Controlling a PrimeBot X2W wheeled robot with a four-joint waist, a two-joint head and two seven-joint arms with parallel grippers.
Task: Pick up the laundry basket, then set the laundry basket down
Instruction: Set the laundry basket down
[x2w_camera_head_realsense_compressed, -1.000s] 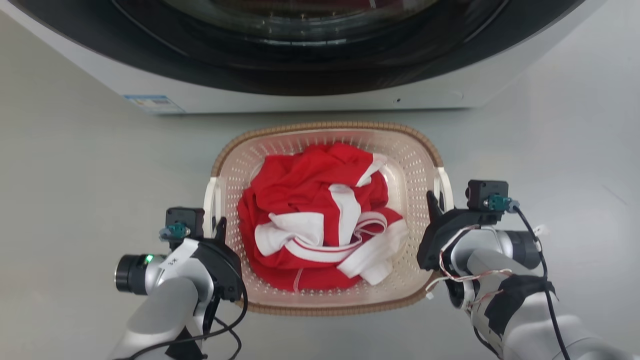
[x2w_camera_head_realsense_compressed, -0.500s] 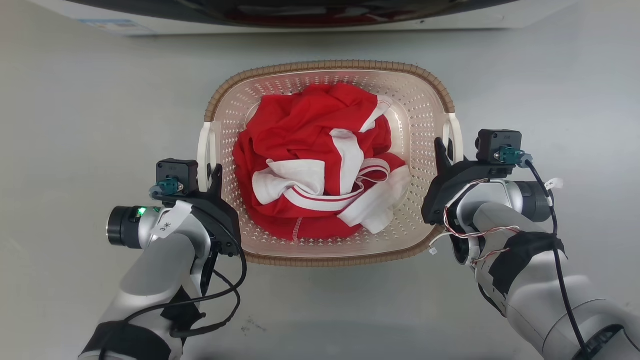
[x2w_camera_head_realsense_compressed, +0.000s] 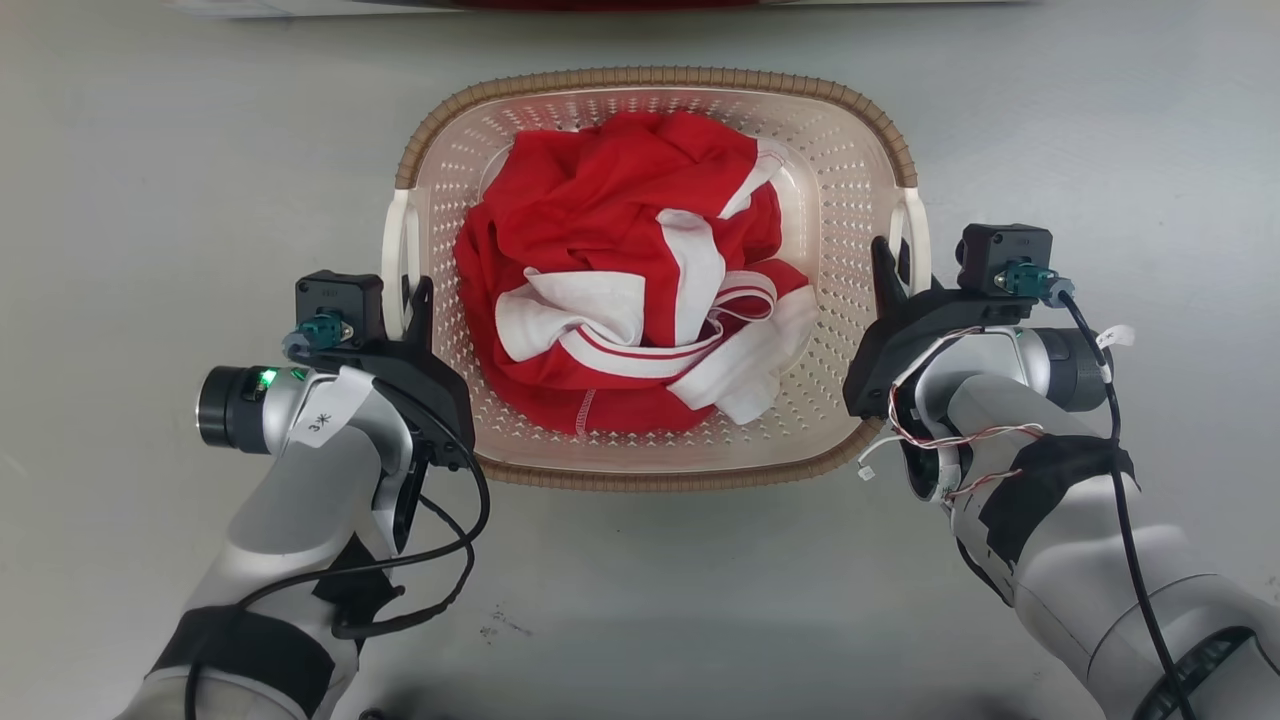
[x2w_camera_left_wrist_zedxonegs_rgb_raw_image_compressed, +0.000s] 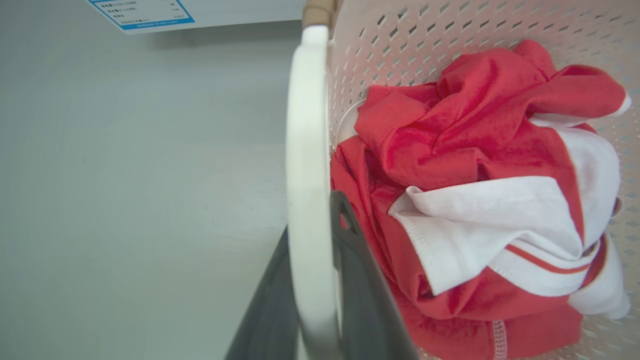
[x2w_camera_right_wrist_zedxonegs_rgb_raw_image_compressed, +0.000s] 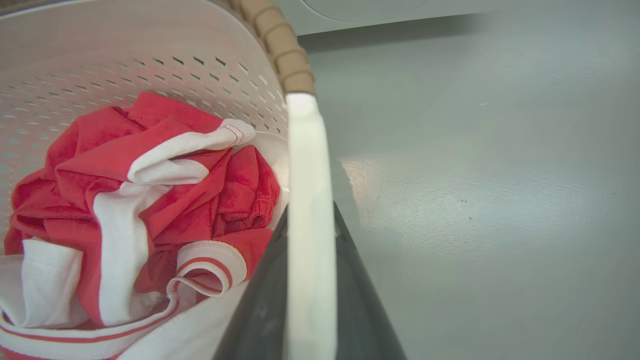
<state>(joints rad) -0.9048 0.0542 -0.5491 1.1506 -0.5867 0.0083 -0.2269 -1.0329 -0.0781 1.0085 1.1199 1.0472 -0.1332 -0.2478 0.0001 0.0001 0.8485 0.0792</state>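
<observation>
The laundry basket (x2w_camera_head_realsense_compressed: 650, 78), filled with red and white clothing (x2w_camera_head_realsense_compressed: 620, 270), is held between two bent arms over the grey floor (x2w_camera_head_realsense_compressed: 150, 150). The left gripper (x2w_camera_head_realsense_compressed: 412, 300) is clamped on the left handle (x2w_camera_head_realsense_compressed: 395, 250) and the right gripper (x2w_camera_head_realsense_compressed: 888, 265) on the right handle (x2w_camera_head_realsense_compressed: 918, 240). On each side the fingers are pointed away from the robot, one inside the wall and one outside.

My head camera looks straight down; wrist cameras hug the handles (x2w_camera_left_wrist_zedxonegs_rgb_raw_image_compressed: 306, 150) of the laundry basket (x2w_camera_head_realsense_compressed: 650, 78), facing twelve o'clock; all share the red-and-white garment (x2w_camera_head_realsense_compressed: 620, 270).
</observation>
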